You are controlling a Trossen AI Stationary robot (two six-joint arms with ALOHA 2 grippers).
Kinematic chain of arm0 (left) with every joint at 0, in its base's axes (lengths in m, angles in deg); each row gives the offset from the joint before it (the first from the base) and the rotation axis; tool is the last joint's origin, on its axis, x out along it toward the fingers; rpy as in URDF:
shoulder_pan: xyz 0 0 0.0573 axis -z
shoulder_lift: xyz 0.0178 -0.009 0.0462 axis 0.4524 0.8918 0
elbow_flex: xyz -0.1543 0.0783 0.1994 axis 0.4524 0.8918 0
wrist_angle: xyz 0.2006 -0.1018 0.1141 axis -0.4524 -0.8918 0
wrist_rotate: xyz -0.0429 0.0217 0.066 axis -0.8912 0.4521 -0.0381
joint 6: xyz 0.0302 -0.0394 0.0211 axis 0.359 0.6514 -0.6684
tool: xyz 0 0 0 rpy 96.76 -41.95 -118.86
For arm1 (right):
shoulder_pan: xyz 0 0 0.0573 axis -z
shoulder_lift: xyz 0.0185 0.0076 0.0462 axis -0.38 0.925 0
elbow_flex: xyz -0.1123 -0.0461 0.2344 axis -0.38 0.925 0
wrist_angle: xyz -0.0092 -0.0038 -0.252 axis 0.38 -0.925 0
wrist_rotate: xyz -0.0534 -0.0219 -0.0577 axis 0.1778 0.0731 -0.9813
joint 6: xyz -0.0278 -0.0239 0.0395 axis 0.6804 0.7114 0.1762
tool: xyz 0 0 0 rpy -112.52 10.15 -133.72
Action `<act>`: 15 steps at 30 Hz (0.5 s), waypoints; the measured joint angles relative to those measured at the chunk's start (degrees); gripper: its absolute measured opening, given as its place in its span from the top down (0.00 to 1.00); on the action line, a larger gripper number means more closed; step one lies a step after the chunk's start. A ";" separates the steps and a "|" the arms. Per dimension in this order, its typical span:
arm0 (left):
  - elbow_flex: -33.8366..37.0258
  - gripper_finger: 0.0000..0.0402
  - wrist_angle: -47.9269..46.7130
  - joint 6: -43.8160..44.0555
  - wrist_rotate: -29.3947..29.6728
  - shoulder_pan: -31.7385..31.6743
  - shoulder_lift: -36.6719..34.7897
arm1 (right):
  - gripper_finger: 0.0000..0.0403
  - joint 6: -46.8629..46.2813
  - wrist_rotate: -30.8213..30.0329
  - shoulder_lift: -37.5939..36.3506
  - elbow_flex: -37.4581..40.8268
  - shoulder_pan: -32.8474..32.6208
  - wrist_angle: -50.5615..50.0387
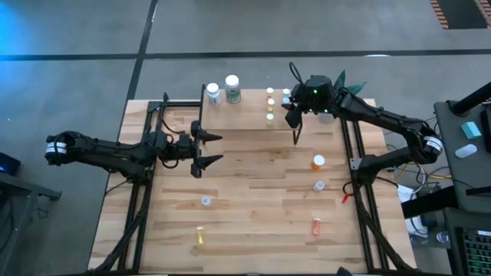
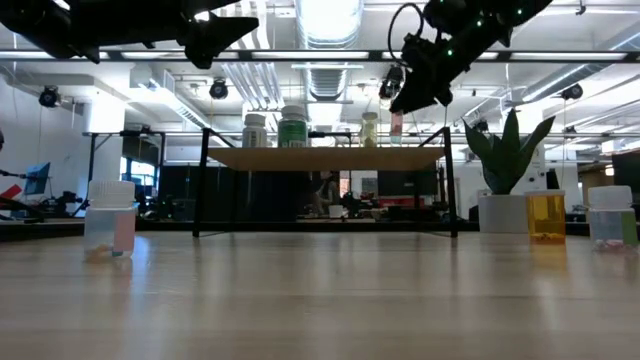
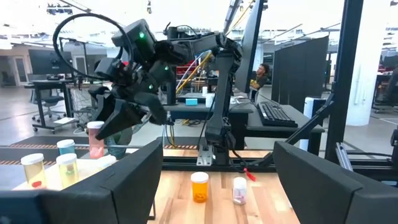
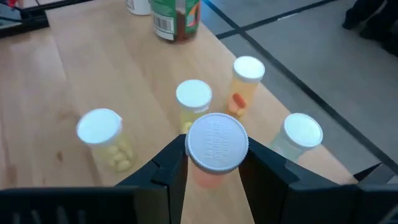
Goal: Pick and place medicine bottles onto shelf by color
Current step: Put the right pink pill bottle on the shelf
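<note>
Holding a small white-capped bottle (image 4: 213,149) w/ a pinkish-orange body, the right tool (image 4: 211,163) is clamped on it just under the cap, one dark finger (image 4: 166,168) each side. Bottle hangs upright over the shelf (image 1: 245,116), at its right end by the plant, above the small-bottle cluster; not touching the shelf top in the low view, where it shows as a reddish sliver under the tool (image 2: 415,85).

On the shelf near the held one: three yellow-bodied bottles (image 4: 193,102), (image 4: 104,140), (image 4: 244,84) & a clear one (image 4: 300,137), all upright, white caps. Far left end of shelf: two larger bottles, a white one (image 1: 214,93) & a green-labelled one (image 1: 232,88), side by side, well apart from the small cluster.

Shelf = light wood top on thin black legs, standing at the far edge of the surface (image 1: 253,192).

Loose on the surface: amber bottle (image 1: 317,162), clear bottle (image 1: 319,185) & orange-red bottle (image 1: 316,225) in a line down the right side, the red one lying down. Clear bottle (image 1: 205,201) nearer the middle-left; yellow bottle (image 1: 200,234) lying down near the front.

Left tool (image 1: 207,149) waits mid-air off the shelf's left front corner, fingers spread wide apart, gripping nothing.

Potted plant (image 2: 508,175) in a white pot stands beside the shelf's right end. A person (image 3: 260,74) sits in the room beyond.
</note>
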 joint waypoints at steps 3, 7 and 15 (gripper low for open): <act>0.01 0.28 -0.17 0.00 0.00 0.00 0.00 | 0.69 -0.07 0.00 0.00 1.78 0.59 2.46; 0.01 0.28 -0.44 -0.01 -0.02 0.00 0.00 | 0.69 -0.06 -0.01 0.07 3.73 1.69 3.93; 0.01 0.28 -0.41 -0.02 -0.02 0.00 0.00 | 0.69 0.02 -0.03 0.07 5.96 3.27 5.24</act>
